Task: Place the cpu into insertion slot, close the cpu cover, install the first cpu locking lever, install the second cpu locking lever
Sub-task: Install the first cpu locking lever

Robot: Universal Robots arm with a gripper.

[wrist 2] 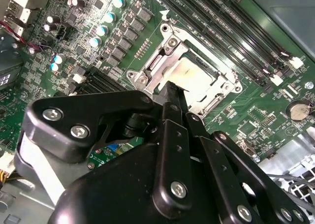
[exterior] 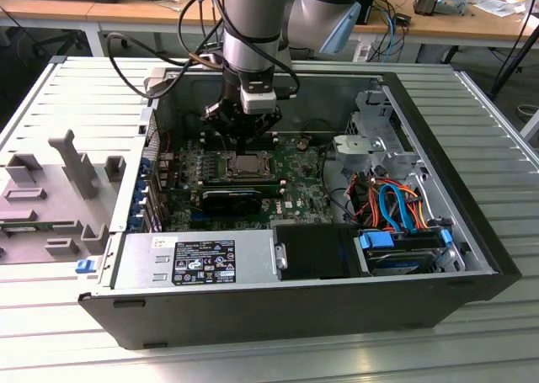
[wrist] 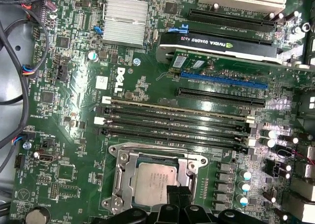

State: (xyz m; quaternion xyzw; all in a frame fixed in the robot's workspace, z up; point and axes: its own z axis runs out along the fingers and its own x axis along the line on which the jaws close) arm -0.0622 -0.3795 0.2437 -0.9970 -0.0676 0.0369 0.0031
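The cpu [wrist: 153, 183], a dull silver square chip, lies flat in the insertion slot [exterior: 250, 166] on the green board. The cpu cover [wrist: 119, 177], a silver frame plate, lies down around it, and the chip's top [wrist 2: 196, 72] shows through its window. My gripper [wrist 2: 173, 93] hangs just above the socket's edge with its black fingers [wrist 2: 171, 116] pressed together and nothing between them. In the first wrist view my gripper [wrist: 177, 193] overlaps the chip's near edge. In the exterior view my gripper [exterior: 247, 143] is directly over the socket. Whether the tips touch the cover I cannot tell.
Long memory slots [wrist: 172, 118] run beside the socket. A black expansion card [wrist: 221, 44] and a finned heatsink [wrist: 124, 22] stand further out. Loose cables [wrist: 10, 61] hang at the board's edge. The case holds a power supply [exterior: 198, 261] and a drive with coloured cables [exterior: 400, 231].
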